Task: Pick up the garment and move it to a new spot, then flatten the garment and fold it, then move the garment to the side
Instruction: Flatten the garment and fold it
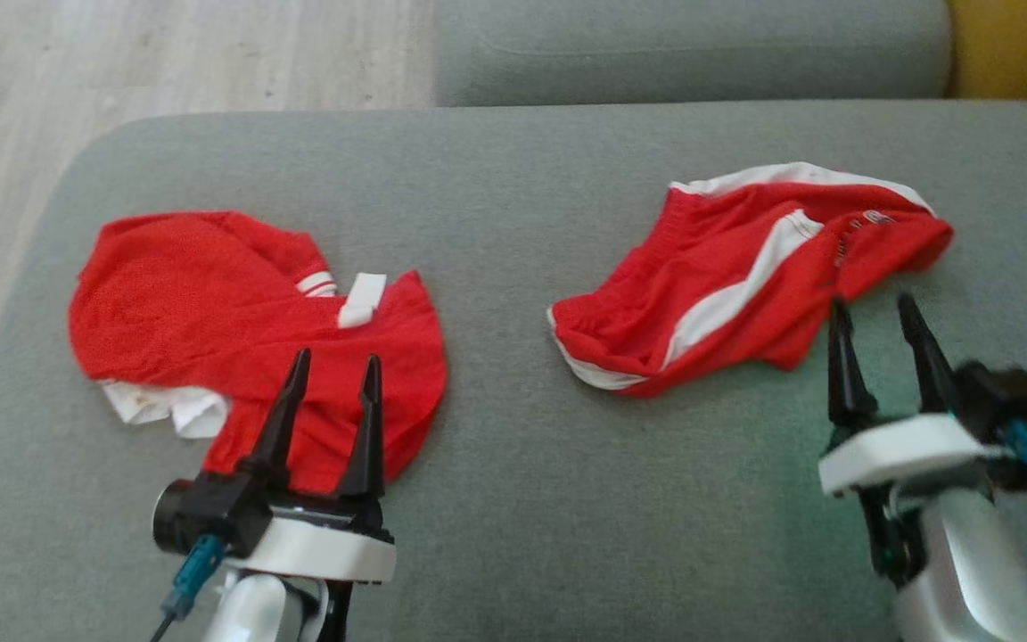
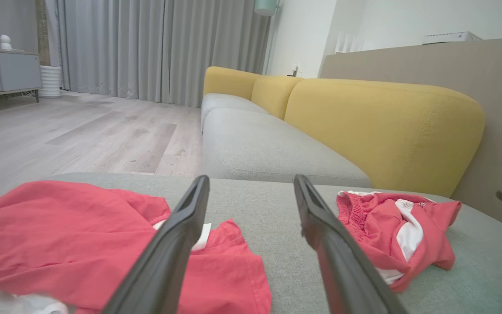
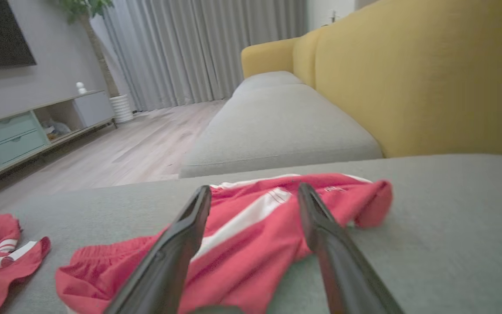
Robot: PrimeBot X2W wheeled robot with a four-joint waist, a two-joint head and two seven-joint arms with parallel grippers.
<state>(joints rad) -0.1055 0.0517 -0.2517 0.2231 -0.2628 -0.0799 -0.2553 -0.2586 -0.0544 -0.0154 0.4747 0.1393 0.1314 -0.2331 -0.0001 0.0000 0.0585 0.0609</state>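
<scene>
Left claw (image 1: 338,357), right claw (image 1: 872,301): both spread, empty | shorts (image 1: 727,259): crumpled red cloth, white stripes | cushion (image 1: 513,499): grey weave

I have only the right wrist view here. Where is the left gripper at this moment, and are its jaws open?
Observer: In the head view the left gripper is over the near edge of the red top, jaws open.
Operator: How does that top lie?
Observer: Crumpled, with white fabric sticking out at its near left corner.
Operator: And my own side?
Observer: The right gripper ends at the near right edge of the red shorts, not over their middle.
</scene>
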